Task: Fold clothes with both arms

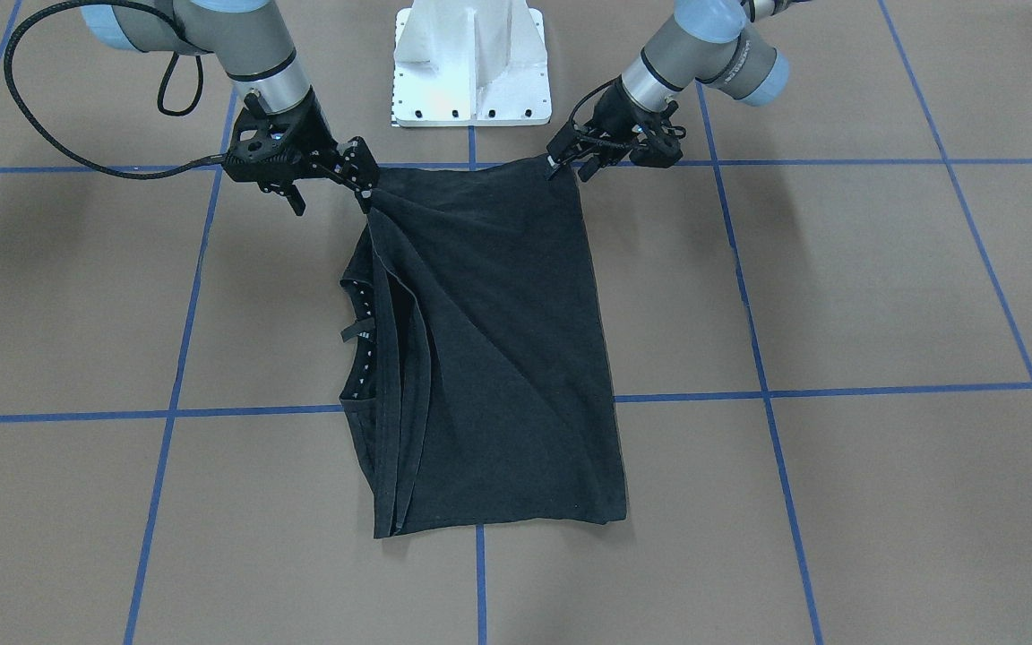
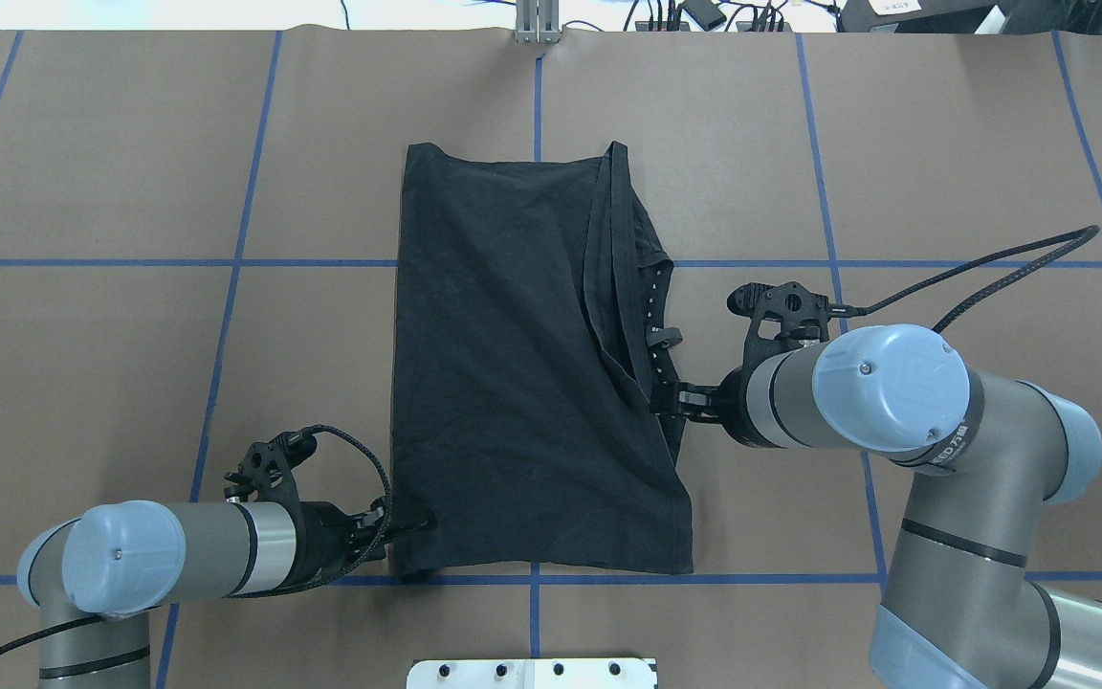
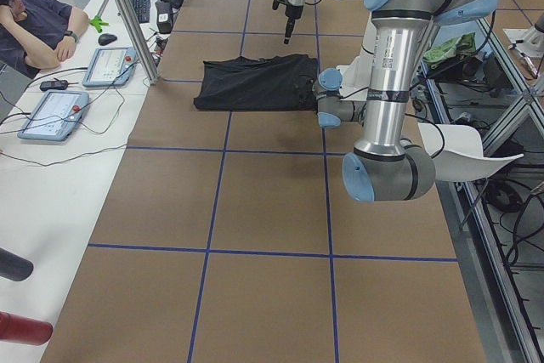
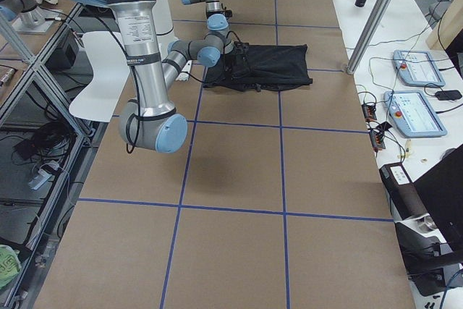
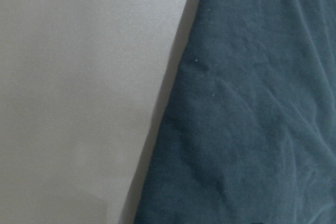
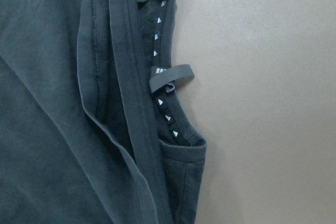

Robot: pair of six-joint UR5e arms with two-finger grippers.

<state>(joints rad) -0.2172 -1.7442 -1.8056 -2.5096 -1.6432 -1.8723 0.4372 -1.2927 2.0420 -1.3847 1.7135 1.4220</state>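
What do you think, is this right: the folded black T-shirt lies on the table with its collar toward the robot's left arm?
Not quite. The folded black T-shirt lies on the table with its collar toward the robot's right arm, not the left, as the overhead exterior view shows.

Matt black cloth, faintly creased, for the shirt (image 1: pixel 498 340). Matt brown paper over the table (image 1: pixel 883 287), with smooth blue tape (image 1: pixel 883 391). Satin silver-grey metal on left arm (image 1: pixel 686 45) and right arm (image 1: pixel 252 40); glossy pale blue plastic caps (image 2: pixel 886 388); braided black cable (image 1: pixel 8 76).
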